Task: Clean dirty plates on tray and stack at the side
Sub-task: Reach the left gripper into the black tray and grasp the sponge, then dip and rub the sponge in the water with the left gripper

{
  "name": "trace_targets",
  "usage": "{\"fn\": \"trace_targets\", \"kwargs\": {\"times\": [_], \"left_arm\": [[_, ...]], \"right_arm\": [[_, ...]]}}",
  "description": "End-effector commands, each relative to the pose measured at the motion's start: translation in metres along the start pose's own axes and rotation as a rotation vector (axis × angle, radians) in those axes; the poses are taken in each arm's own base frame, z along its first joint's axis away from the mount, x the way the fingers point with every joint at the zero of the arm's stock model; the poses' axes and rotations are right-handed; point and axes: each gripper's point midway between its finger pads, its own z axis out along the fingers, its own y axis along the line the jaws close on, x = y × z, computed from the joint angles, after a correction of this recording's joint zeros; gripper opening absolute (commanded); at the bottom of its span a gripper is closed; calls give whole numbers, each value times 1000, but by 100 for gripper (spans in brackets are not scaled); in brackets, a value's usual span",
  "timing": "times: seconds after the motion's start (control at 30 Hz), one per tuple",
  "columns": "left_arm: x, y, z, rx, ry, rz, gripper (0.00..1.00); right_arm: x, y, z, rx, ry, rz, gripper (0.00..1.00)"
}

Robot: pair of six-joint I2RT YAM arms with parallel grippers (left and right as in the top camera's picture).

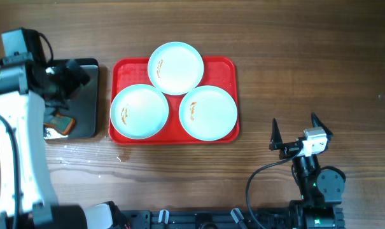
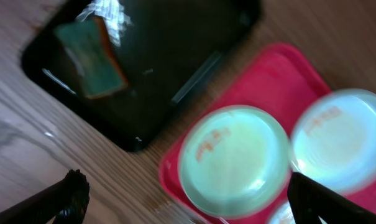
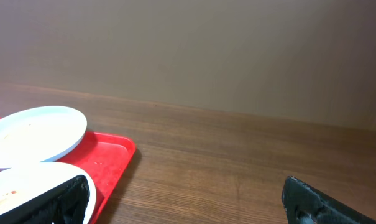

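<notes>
Probably a robotics lab bench. Wood-grain table [image 1: 307,63], plain beige wall [image 3: 206,50], cabled arm base [image 1: 319,187] at its edge.

Dark wood-grain table [image 1: 307,63], grain running sideways; plain dull brown wall [image 3: 206,50] behind — soft, even light

You had a worktop [image 1: 307,76] of brown wood grain, smooth with a dull sheen. The red tray [image 1: 128,73] looked like smooth plastic, faintly glossy. The plates [image 1: 175,68] on it were smooth and shiny, marred by small brown smears. Near the left edge, the black tray [image 2: 175,74] was glossy and threw bright highlights. The sponge [image 2: 91,59] in it looked matt, its texture too blurred to judge.
</notes>
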Motion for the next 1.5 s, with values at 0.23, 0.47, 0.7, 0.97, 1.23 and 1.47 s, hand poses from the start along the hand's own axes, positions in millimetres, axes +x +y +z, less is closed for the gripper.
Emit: {"fn": "trace_targets", "kwargs": {"times": [0.23, 0.47, 0.7, 0.97, 1.23, 1.47], "left_arm": [[-41, 75, 100, -263, 111, -191, 84], [-44, 93, 154, -302, 184, -196, 76], [-17, 109, 194, -347, 277, -203, 69], [-8, 115, 208, -343, 276, -210, 66], [-8, 92, 215, -204, 297, -188, 35], [-16, 77, 206, -130, 285, -189, 4]], "right_arm": [[-1, -4, 0, 20, -6, -9, 100], [-1, -4, 0, 20, -6, -9, 100], [-1, -4, 0, 20, -6, -9, 100], [-1, -4, 0, 20, -6, -9, 100], [-1, -4, 0, 20, -6, -9, 100], [-1, -4, 0, 20, -6, -9, 100]]}}
